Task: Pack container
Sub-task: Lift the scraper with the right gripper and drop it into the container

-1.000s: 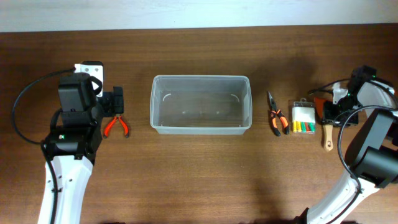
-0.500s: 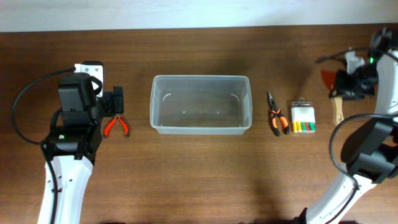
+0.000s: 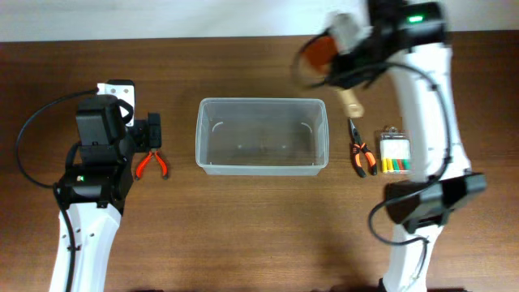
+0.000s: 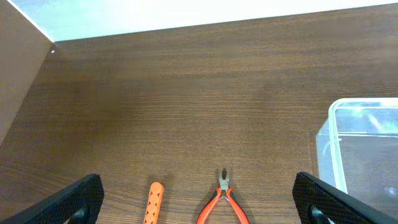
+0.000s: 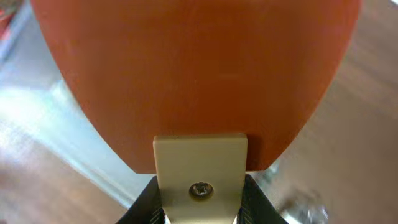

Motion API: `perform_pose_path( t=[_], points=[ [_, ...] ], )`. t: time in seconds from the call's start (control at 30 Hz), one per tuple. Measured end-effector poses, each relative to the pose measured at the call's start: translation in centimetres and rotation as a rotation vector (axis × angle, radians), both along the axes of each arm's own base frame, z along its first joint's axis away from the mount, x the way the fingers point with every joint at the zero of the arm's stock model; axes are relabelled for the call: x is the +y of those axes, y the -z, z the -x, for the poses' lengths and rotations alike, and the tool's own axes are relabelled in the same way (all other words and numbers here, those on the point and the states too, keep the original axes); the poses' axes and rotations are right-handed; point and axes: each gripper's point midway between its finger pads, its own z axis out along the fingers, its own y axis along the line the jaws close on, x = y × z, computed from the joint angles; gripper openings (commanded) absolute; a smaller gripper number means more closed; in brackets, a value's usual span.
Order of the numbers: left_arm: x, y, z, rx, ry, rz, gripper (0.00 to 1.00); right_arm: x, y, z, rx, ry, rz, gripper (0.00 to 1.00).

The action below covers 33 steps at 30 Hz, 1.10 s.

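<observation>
The container (image 3: pixel 261 167) is a large clear bin at the table's middle; its corner shows in the left wrist view (image 4: pixel 364 109). My right gripper (image 3: pixel 345 58) is shut on a scraper with an orange blade (image 3: pixel 315 53) and a pale wooden handle, held in the air over the container's far right corner. In the right wrist view the blade (image 5: pixel 199 68) fills the frame and the jaws (image 5: pixel 200 202) clamp its cream neck. My left gripper (image 3: pixel 152 134) is open and empty above red-handled pliers (image 3: pixel 152 165), which also show in the left wrist view (image 4: pixel 225 200).
Black-and-orange pliers (image 3: pixel 359 154) and a small clear case with coloured pieces (image 3: pixel 396 152) lie right of the container. An orange strip (image 4: pixel 153 202) lies left of the red pliers. A white bracket is part of my left gripper.
My right arm has swung from the far right of the table leftward, carrying the scraper to above the container's far right corner. The left arm has not moved.
</observation>
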Motion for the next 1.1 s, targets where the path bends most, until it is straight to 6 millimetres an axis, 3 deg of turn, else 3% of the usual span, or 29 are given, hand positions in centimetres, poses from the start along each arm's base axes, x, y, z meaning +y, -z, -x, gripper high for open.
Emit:
perform_pose_path(
  t=[0.13, 0.2, 0.33, 0.63, 0.83, 0.93, 1.07, 1.1],
  points=[
    [0.0, 0.0, 0.0, 0.000, 0.000, 0.000, 0.99, 5.9, 0.3, 1.8, -0.047, -0.253, 0.026, 0.04],
    [0.0, 0.0, 0.0, 0.000, 0.000, 0.000, 0.99, 7.5, 0.8, 2.2, -0.060, -0.337, 0.040, 0.04],
    [0.0, 0.0, 0.0, 0.000, 0.000, 0.000, 0.99, 9.3, 3.9, 3.0, -0.021, -0.480, 0.086, 0.04],
    [0.0, 0.0, 0.0, 0.000, 0.000, 0.000, 0.99, 7.3, 13.9, 4.2, 0.159, -0.727, 0.194, 0.04],
    [0.0, 0.0, 0.0, 0.000, 0.000, 0.000, 0.99, 6.5, 17.3, 3.5, 0.121, -0.859, 0.215, 0.04],
    [0.0, 0.0, 0.0, 0.000, 0.000, 0.000, 0.99, 6.6, 17.7, 2.7, 0.081, -0.883, 0.220, 0.22],
    [0.0, 0.0, 0.0, 0.000, 0.000, 0.000, 0.99, 6.7, 17.7, 2.5, 0.069, -0.892, 0.223, 0.31],
    [0.0, 0.0, 0.0, 0.000, 0.000, 0.000, 0.99, 6.6, 17.7, 2.6, 0.077, -0.885, 0.226, 0.45]
  ],
)
